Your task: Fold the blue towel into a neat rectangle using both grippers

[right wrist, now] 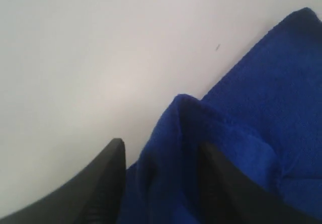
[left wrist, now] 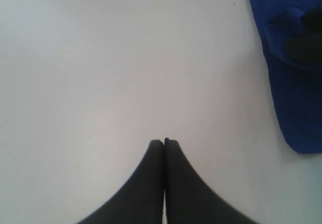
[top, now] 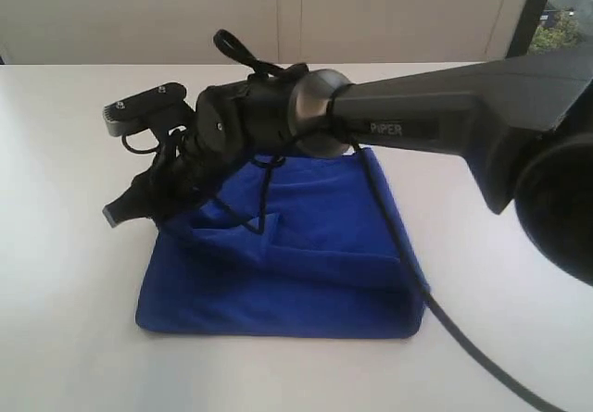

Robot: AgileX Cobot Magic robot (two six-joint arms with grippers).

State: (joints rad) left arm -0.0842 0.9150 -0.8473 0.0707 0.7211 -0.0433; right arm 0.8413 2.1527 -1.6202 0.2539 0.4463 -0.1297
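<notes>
The blue towel (top: 306, 264) lies folded on the white table (top: 74, 338), with a raised ridge of cloth at its left end. My right arm reaches across it from the right, and my right gripper (top: 139, 204) hangs over that left end. In the right wrist view the right gripper (right wrist: 162, 148) is open, its black fingers (right wrist: 108, 173) standing wide apart on either side of a bunched fold of the towel (right wrist: 261, 108). My left gripper (left wrist: 164, 141) is shut with nothing in it, over bare table, and the towel (left wrist: 297, 98) lies off to one side. The left gripper is out of the exterior view.
The right arm's black cable (top: 445, 319) trails over the towel's right edge toward the table's front. A pale wall (top: 278, 14) runs behind the table, with a window (top: 565, 14) at the far right.
</notes>
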